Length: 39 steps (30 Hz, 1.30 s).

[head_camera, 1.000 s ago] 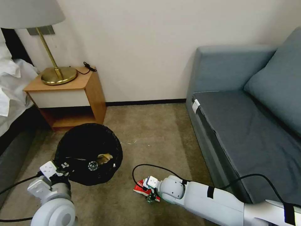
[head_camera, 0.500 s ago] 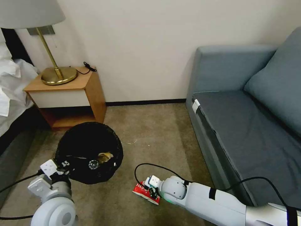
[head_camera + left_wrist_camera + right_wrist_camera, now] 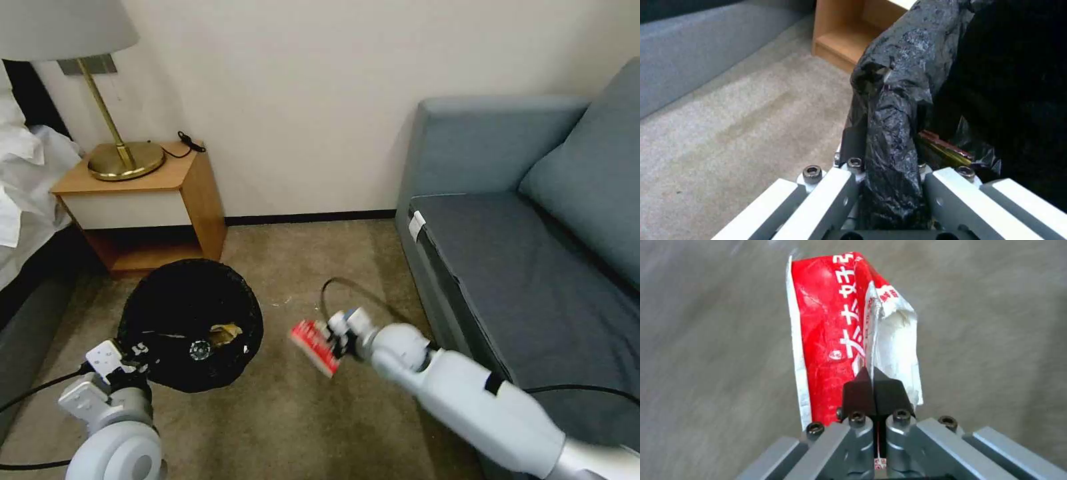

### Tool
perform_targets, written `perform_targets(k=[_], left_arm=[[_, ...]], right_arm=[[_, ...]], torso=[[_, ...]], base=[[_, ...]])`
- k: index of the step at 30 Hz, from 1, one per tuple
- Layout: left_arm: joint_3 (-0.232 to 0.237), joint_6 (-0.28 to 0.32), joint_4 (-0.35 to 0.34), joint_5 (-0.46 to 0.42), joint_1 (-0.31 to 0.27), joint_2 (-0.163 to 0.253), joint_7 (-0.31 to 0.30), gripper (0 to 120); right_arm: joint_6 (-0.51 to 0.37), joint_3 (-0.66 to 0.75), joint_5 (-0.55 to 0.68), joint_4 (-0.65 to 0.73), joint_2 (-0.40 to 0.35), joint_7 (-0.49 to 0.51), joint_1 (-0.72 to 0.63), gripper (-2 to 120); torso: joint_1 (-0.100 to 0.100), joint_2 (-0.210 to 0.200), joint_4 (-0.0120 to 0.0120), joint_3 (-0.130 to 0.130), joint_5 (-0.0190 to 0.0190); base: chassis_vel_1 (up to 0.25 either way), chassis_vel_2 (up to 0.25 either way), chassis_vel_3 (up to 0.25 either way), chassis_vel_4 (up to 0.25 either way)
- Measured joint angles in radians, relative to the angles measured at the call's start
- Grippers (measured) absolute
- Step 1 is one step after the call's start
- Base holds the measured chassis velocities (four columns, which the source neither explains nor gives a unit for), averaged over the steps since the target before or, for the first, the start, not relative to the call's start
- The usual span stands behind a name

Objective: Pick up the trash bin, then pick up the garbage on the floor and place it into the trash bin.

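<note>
red-and-white packet (image 3: 315, 347) clear of the carpet, just right of the trash bin (image 3: 190, 323), pinched at one edge by right gripper (image 3: 873, 386), right arm stretched forward-left, left gripper (image 3: 889, 186) clamped on bin's black bag (image 3: 896, 100) rim, forearm low at left

Even, soft indoor light; motion blur on the carpet (image 3: 706, 340), bin interior dark.

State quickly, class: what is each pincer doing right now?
Left pincer: shut on the rim of the trash bin, through its black bag.
Right pincer: shut on the red-and-white packet, held above the carpet.
</note>
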Motion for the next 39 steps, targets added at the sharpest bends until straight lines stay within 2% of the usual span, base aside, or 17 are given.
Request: perform_targets(k=[5, 6, 7, 8, 10, 12, 14, 16, 21, 24, 32, 39], left_arm=[[-0.003, -0.002, -0.007, 0.0, 0.008, 0.002, 0.0, 3], [-0.002, -0.002, -0.007, 0.001, 0.007, 0.001, 0.0, 3], [-0.001, -0.002, -0.007, 0.002, 0.006, 0.0, 0.0, 3], [-0.001, -0.002, -0.007, 0.002, 0.006, 0.0, 0.0, 3], [0.002, -0.002, -0.007, 0.005, 0.005, -0.002, 0.001, 3], [0.003, -0.002, -0.008, 0.008, 0.006, -0.004, 0.002, 3], [0.003, -0.002, -0.01, 0.01, 0.006, -0.006, 0.002, 3], [0.003, -0.002, -0.018, 0.012, 0.006, -0.009, 0.003, 3], [0.003, -0.003, -0.024, 0.017, 0.011, -0.013, 0.003, 3], [0.003, -0.004, -0.03, 0.027, 0.022, -0.02, 0.005, 3], [0.003, -0.004, -0.041, 0.032, 0.025, -0.028, 0.006, 3], [-0.001, -0.003, -0.045, 0.032, 0.027, -0.026, 0.007, 3]], right_arm=[[0.063, 0.081, 0.138, 0.038, 0.004, 0.082, 0.018, 0], [0.137, 0.089, 0.237, 0.063, 0.01, 0.107, 0.026, 0], [0.181, 0.087, 0.277, 0.074, 0.014, 0.11, 0.03, 0], [0.181, 0.087, 0.277, 0.074, 0.014, 0.11, 0.03, 0], [0.339, 0.063, 0.347, 0.119, 0.024, 0.111, 0.042, 0], [0.457, 0.024, 0.358, 0.161, 0.042, 0.123, 0.051, 0], [0.491, 0.009, 0.356, 0.177, 0.051, 0.131, 0.055, 0], [0.583, -0.056, 0.301, 0.208, 0.086, 0.153, 0.063, 0], [0.624, -0.105, 0.256, 0.217, 0.122, 0.161, 0.068, 0], [0.645, -0.203, 0.224, 0.22, 0.166, 0.153, 0.088, 0], [0.664, -0.359, 0.124, 0.174, 0.207, 0.117, 0.112, 0], [0.688, -0.425, 0.078, 0.115, 0.223, 0.106, 0.117, 0]], torso=[[0.0, 0.0, -0.0001, 0.0, 0.0001], [0.0, 0.0, 0.0001, 0.0, 0.0], [0.0, 0.0, 0.0001, 0.0, 0.0001], [0.0, 0.0, 0.0001, 0.0, 0.0001], [0.0, 0.0, 0.0, 0.0, -0.0001], [0.0, 0.0, 0.0, 0.0, 0.0001], [0.0, 0.0, 0.0001, 0.0, -0.0001], [0.0, 0.0, 0.0001, 0.0, 0.0], [0.0, 0.0, 0.0, 0.0, -0.0001], [0.0, 0.0, 0.0002, 0.0, -0.0001], [0.0, 0.0, 0.0001, 0.0, 0.0], [0.0, 0.0, 0.0001, 0.0, 0.0]], base=[[0.0, 0.0, 0.0, 0.0], [0.0, 0.0, 0.0, 0.0], [0.0, 0.0, 0.0, 0.0], [0.0, 0.0, 0.0, 0.0], [0.0, 0.0, 0.0, 0.0], [0.0, 0.0, 0.0, 0.0], [0.0, 0.0, 0.0, 0.0], [0.0, 0.0, 0.0, 0.0], [0.0, 0.0, 0.0, 0.0], [0.0, 0.0, 0.0, 0.0], [0.0, 0.0, 0.0, 0.0], [0.0, 0.0, 0.0, 0.0]])
